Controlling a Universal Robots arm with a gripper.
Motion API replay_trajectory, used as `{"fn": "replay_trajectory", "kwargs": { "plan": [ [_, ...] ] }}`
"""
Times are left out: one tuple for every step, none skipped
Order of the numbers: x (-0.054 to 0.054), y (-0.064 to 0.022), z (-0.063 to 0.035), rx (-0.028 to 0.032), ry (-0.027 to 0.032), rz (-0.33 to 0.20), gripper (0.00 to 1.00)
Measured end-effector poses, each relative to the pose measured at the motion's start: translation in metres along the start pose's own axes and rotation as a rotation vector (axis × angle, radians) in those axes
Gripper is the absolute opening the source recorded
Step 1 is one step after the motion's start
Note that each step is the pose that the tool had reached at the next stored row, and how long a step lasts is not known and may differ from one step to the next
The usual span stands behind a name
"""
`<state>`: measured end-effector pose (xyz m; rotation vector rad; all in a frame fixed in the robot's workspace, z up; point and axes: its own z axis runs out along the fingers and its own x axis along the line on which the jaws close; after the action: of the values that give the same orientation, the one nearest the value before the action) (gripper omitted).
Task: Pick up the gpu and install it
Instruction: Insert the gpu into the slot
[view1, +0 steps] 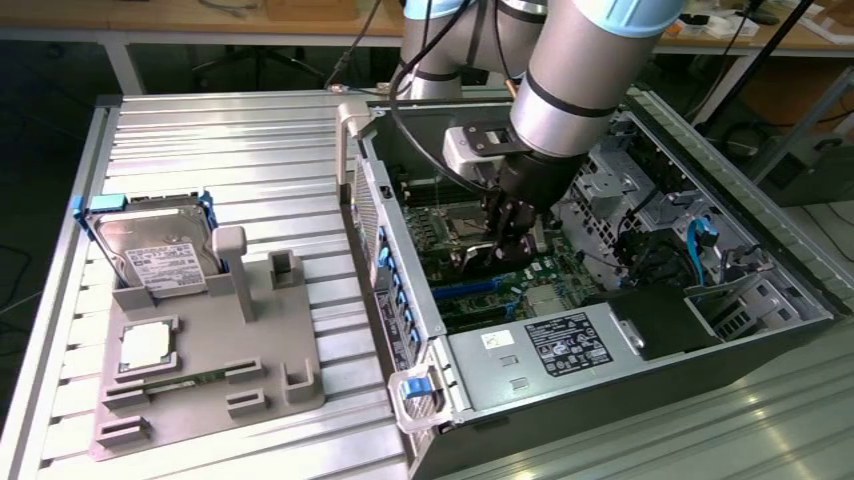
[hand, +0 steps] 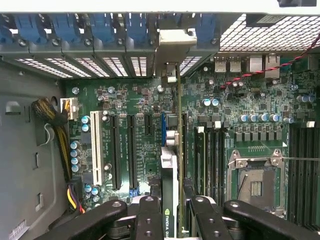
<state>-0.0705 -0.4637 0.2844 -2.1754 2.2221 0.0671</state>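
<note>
Ribbed grey tabletop carries the open computer case, which I'll use as my landmark; beside it, toward the exterior view's left, sits a grey parts tray with a silver hard drive standing at its far end and a memory stick lying in a slot nearer the front. None of the tray's other cradles holds a card, so I judge the pick-up part of my job done.

My gripper is down inside the case, over the green motherboard. The gpu is between my fingers, edge-on in the wrist view: a thin board running from my jaws toward the case's rear wall, its silver bracket up against the row of blue slot latches. My jaws are partly closed, clamped on the card's two faces.

What's left, as I read it: the card stands over the expansion slots, just beside the long black ones, but I cannot tell whether its edge connector has entered a slot or merely hovers above it. Seating and release both look unfinished.
</note>
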Motion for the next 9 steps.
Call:
{"fn": "replay_trajectory", "kwargs": {
  "plan": [
    [0.0001, 0.0001, 0.0000, -0.0003, 0.0000, 0.000, 0.27],
    [0.0003, 0.0001, 0.0000, -0.0004, 0.0000, 0.000, 0.27],
    [0.0010, 0.0001, -0.0001, -0.0005, 0.0001, 0.000, 0.27],
    [0.0019, 0.0000, -0.0002, -0.0005, 0.0001, 0.000, 0.27],
    [0.0027, 0.0000, -0.0002, -0.0006, 0.0001, 0.000, 0.27],
    [0.0045, 0.0000, -0.0003, -0.0004, 0.0000, 0.000, 0.27],
    [0.0056, -0.0001, -0.0003, -0.0004, 0.0001, 0.000, 0.27],
    [0.0060, 0.0000, -0.0003, -0.0004, 0.0000, 0.000, 0.27],
    [0.0060, 0.0000, -0.0002, -0.0004, 0.0000, 0.000, 0.27]
  ]
}}
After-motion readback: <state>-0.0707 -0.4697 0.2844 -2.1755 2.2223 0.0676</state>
